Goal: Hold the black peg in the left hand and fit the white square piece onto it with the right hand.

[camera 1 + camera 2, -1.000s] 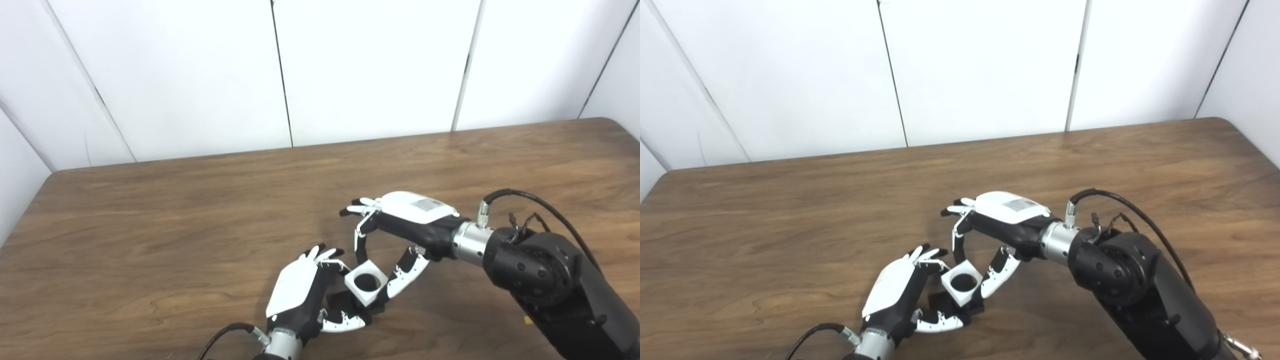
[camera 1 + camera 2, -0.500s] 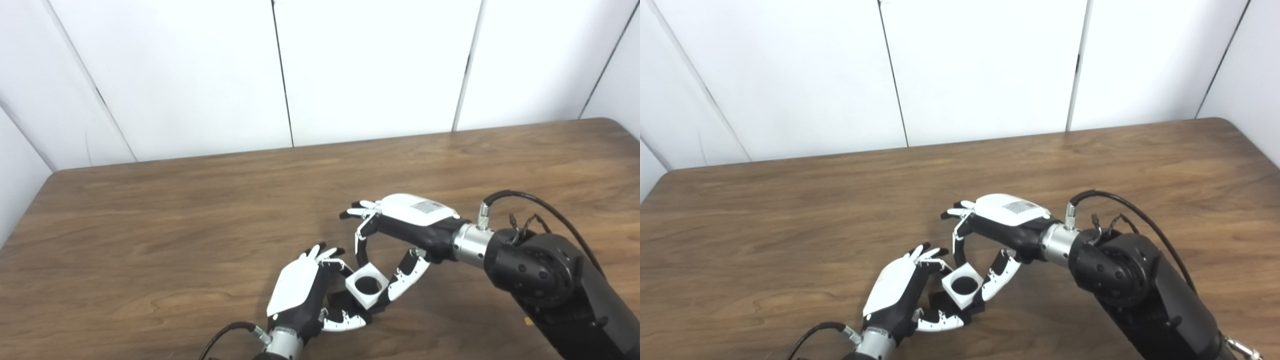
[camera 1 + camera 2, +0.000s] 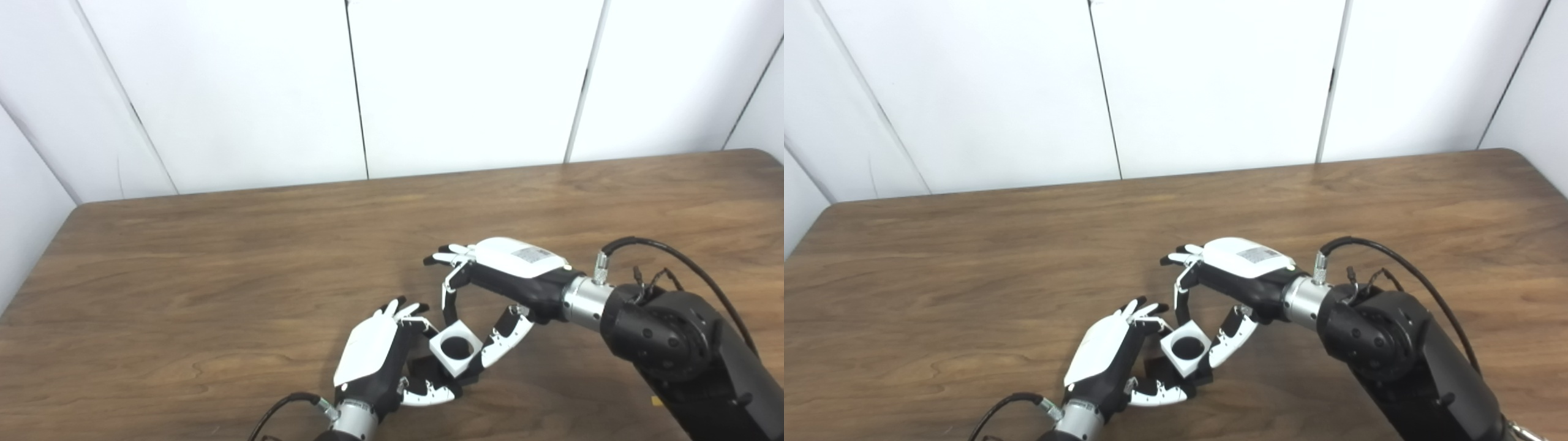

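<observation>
Your white square piece [image 3: 454, 353] barely shifts since a second ago; only the camera moves. It sits over the black peg [image 3: 422, 369], pinched by the right hand [image 3: 490, 306]; left hand [image 3: 392, 361] grips the peg, low over the table [image 3: 184, 275]. Seating looks unfinished.

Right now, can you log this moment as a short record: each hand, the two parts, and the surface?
left hand: shut on black peg, low over the table
black peg: mostly hidden, dark base visible
right hand: shut on white square piece, fingers pinching it
white square piece: round hole facing up, on the peg's base
seating: cannot tell
table: brown wood
</observation>
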`<state>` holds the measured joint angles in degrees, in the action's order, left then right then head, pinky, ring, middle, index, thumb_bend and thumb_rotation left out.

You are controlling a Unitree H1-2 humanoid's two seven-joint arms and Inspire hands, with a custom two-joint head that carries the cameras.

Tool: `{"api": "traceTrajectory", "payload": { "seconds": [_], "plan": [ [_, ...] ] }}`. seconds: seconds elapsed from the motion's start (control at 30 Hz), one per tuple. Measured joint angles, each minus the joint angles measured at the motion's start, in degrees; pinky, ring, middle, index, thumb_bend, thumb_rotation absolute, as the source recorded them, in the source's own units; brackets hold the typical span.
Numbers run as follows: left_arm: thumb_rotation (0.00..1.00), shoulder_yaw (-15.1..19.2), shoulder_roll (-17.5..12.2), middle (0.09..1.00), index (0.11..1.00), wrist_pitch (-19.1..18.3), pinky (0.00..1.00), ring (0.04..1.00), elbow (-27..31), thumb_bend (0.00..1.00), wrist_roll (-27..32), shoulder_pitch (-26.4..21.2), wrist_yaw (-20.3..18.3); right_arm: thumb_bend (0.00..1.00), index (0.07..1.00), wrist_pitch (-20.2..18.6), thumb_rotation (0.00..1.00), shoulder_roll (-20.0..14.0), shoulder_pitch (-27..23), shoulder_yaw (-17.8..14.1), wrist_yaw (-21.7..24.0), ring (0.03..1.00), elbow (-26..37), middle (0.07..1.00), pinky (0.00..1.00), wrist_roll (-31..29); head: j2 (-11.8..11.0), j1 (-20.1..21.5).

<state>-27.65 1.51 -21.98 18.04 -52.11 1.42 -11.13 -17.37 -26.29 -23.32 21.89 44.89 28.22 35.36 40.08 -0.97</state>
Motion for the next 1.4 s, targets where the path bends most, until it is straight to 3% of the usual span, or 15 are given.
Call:
{"api": "traceTrajectory", "payload": {
  "seconds": [1.4],
  "plan": [
    [0.08, -0.1, 0.0, 0.904, 0.49, 0.0, 1.0, 1.0, 0.0, 0.52, 0.1, 0.2, 0.7, 0.52, 0.493, 1.4, 0.16, 0.3, 0.0, 0.3, -0.7, 1.0, -3.3, 0.963, 1.0, 1.3, -0.2, -0.2]
  ]
}}
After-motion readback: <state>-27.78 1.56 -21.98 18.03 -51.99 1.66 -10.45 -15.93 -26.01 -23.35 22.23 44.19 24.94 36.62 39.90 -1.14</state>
